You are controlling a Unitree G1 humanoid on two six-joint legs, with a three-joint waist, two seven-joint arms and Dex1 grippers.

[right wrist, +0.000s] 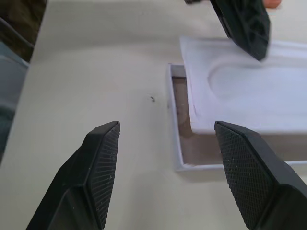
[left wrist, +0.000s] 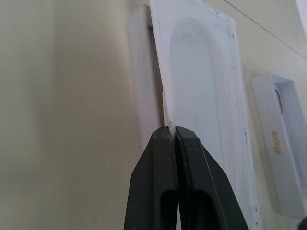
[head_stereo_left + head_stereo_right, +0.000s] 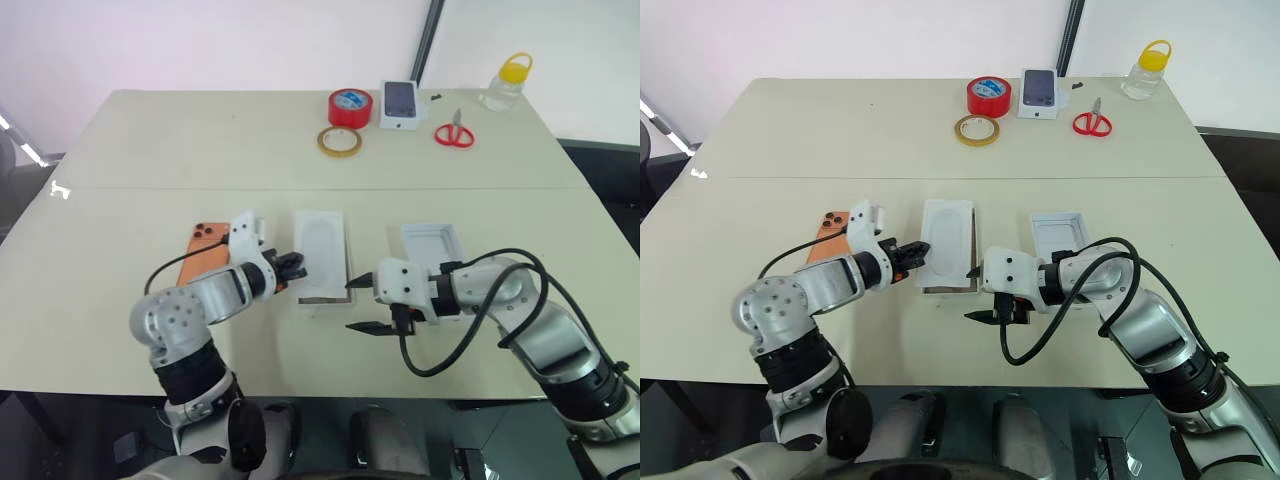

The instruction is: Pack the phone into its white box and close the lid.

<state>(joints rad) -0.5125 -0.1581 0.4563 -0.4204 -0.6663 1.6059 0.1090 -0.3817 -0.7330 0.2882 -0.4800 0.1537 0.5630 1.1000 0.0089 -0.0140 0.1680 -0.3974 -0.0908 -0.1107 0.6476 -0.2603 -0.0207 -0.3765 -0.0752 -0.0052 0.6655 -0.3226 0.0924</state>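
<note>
Beige table (image 3: 120,330): white box (image 1: 175,143) holds flat insert (image 3: 322,245), askew.

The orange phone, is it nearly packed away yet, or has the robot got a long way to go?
A long way. The phone lies on the table beside the white box, not in it. A flat white insert sits over the box; the left gripper is shut on its edge, seemingly to set it inside. The right gripper is open, holding nothing. The lid lies apart, unplaced.
</note>
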